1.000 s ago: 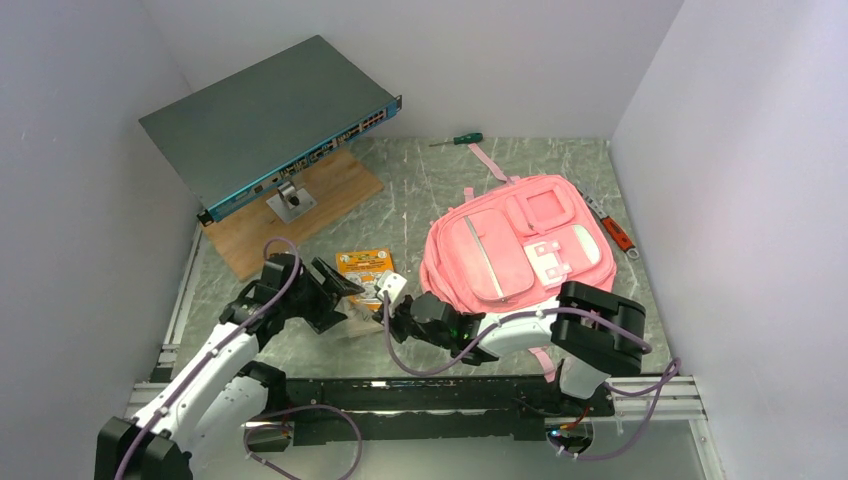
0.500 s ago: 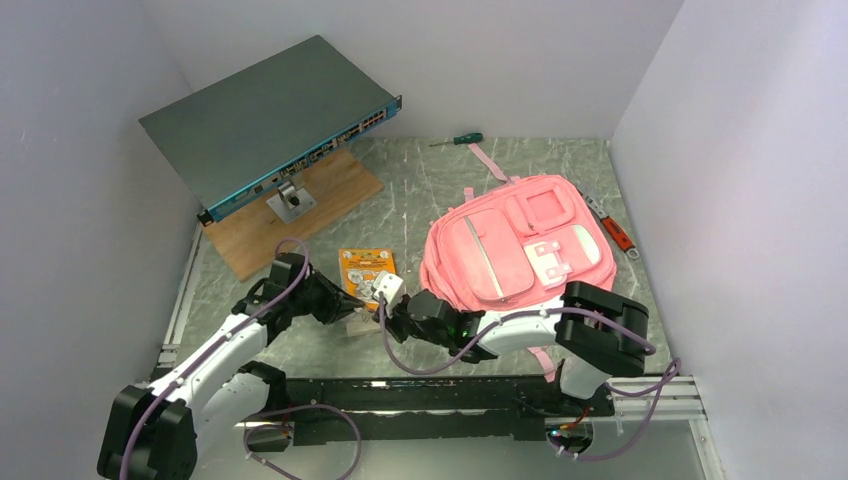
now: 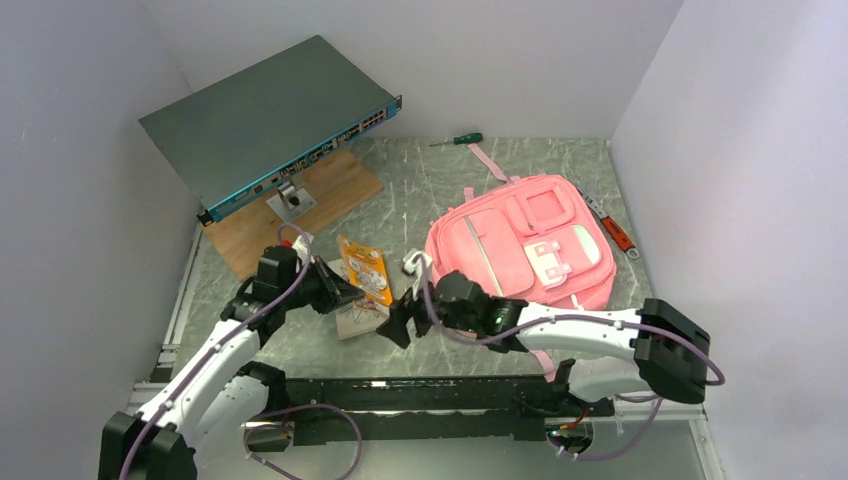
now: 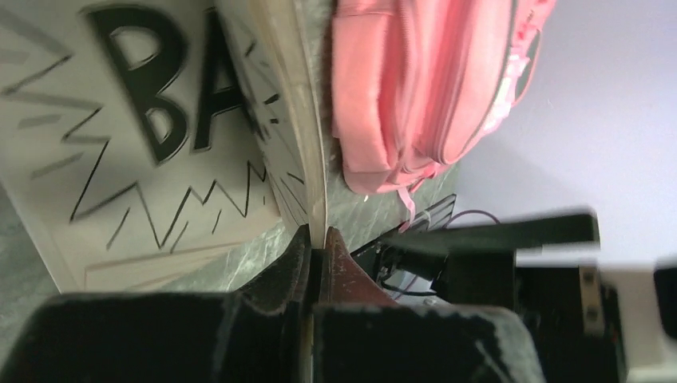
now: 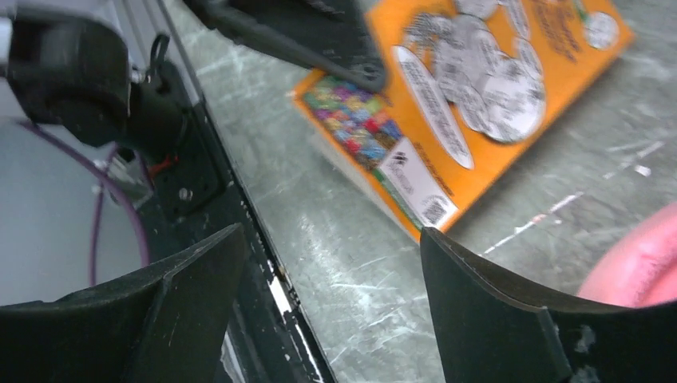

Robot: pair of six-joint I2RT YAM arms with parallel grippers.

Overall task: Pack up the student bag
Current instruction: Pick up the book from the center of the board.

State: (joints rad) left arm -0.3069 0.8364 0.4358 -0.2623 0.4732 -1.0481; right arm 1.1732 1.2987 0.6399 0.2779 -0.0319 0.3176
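The student bag (image 3: 520,250) lies flat on the table right of centre, pink with pale front panels; it also fills the top of the left wrist view as the bag (image 4: 423,88). An orange picture book (image 3: 364,270) lies on the table to its left, its cover lifted. My left gripper (image 3: 343,293) is shut on the book's lower edge; in the left wrist view the jaws (image 4: 318,239) pinch the thin cover beside a black-lettered page (image 4: 160,136). My right gripper (image 3: 395,325) hangs open just right of the book, with bare table between its fingers (image 5: 495,303) and the orange book (image 5: 479,88) beyond.
A grey network switch (image 3: 270,120) rests on a stand over a wooden board (image 3: 300,205) at back left. A green screwdriver (image 3: 460,140) lies at the back, a red-handled tool (image 3: 615,232) right of the bag. Walls close in both sides; a black rail (image 3: 420,385) runs along the front.
My left gripper shut on the book and lifted its cover open. My right gripper let go of the book, opened wide and rose, its arm stretching out to the right.
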